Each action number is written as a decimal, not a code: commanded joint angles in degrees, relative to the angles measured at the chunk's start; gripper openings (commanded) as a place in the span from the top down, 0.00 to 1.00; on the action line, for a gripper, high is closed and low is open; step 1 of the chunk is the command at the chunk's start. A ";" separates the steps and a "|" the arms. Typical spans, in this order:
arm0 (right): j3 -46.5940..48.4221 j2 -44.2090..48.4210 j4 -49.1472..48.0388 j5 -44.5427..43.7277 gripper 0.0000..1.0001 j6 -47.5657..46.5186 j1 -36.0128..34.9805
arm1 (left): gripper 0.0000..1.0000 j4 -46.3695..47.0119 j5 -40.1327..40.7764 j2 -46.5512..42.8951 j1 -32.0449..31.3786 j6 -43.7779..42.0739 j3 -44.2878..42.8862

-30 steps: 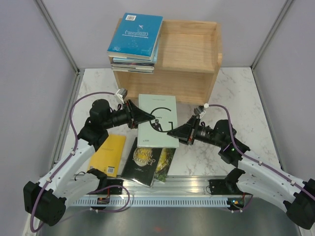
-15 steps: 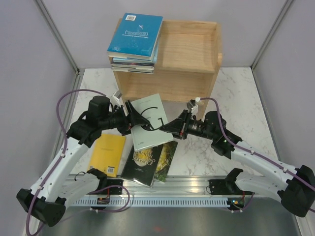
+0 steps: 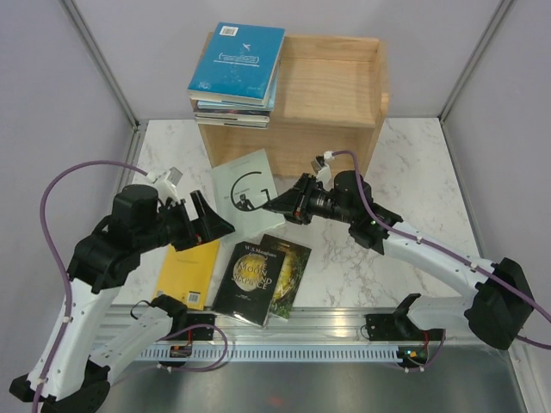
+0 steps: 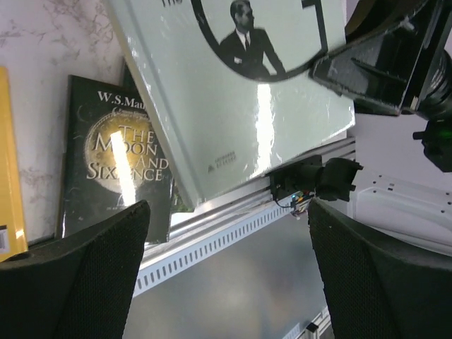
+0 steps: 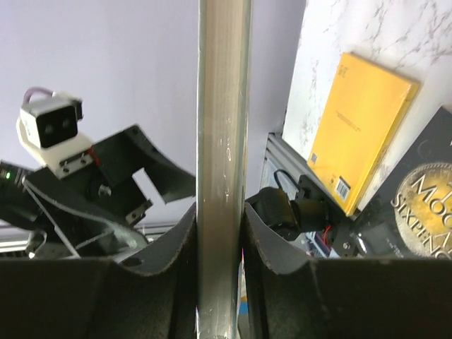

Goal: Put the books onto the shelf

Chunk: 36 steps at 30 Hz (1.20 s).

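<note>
Carrying one book toward the light natural-wood two-tier shelf (image 3: 336,86), which stands at the far side of the white marbled desk (image 3: 413,172) with its open front toward me. A stack of paperbacks with a teal cover on top (image 3: 237,64) fills the left end of the top tier. Bare wood lies to its right.

The pale grey-green paperback with a black ring and a suited figure (image 3: 245,194) is off the desk, in front of the lower opening and between my arms. Under it and nearer me lie a flat yellow paperback (image 3: 189,271), a black paperback with a gold title (image 3: 250,280) and a green illustrated one (image 3: 288,275) partly beneath the black.

My right pincer (image 3: 274,205) pinches the grey-green book at its right edge; the wrist view shows that edge upright between both fingers. My left pincer (image 3: 211,225) is spread wide and holds nothing, over the yellow book.

My judgement for doing this well:
- A one-edge hold on a thin book lets it sag or swing, so keep the pinch firm and go slowly.
- Lift above the raised rim before moving in.
- Level the cover, then lower onto the bare wood.
- Keep the left arm low and aside.

Book's heading: cover up, tilted, steepness unclear. Long axis runs near-to-far, far end skewed slightly left. Head end toward the shelf, going by the big letter.
</note>
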<state>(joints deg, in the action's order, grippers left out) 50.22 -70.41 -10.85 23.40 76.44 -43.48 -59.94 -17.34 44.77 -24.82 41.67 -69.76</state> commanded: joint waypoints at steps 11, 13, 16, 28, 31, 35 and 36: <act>6.74 2.12 -6.29 -12.57 1.00 -1.12 3.75 | 0.04 -11.78 6.80 -3.20 0.21 -5.99 -5.21; 7.00 1.95 -4.97 -13.90 1.00 -1.21 4.19 | 0.04 -11.69 6.80 -3.20 0.21 -5.90 -5.21; 7.61 -0.24 -5.75 -15.14 1.00 -0.16 4.29 | 0.04 -11.60 6.62 -2.85 0.21 -5.99 -5.39; 20.69 -16.94 -7.61 -18.47 1.00 0.46 5.08 | 0.04 -11.25 5.04 -2.85 0.21 -6.16 -4.51; 23.60 -21.59 -7.78 -18.48 1.00 0.81 5.51 | 0.03 -11.25 4.95 -2.94 0.21 -6.07 -4.07; 26.77 -25.73 -7.34 -16.90 1.00 0.99 5.95 | 0.03 -11.16 4.86 -3.03 0.21 -6.43 -3.72; 27.21 -26.35 -7.34 -16.46 0.89 0.99 6.13 | 0.03 -11.16 4.86 -2.85 0.21 -6.60 -3.81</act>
<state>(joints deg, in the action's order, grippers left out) 72.29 -95.79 -10.92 6.33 76.73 -38.13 -71.05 -12.14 42.02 -24.82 37.56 -73.45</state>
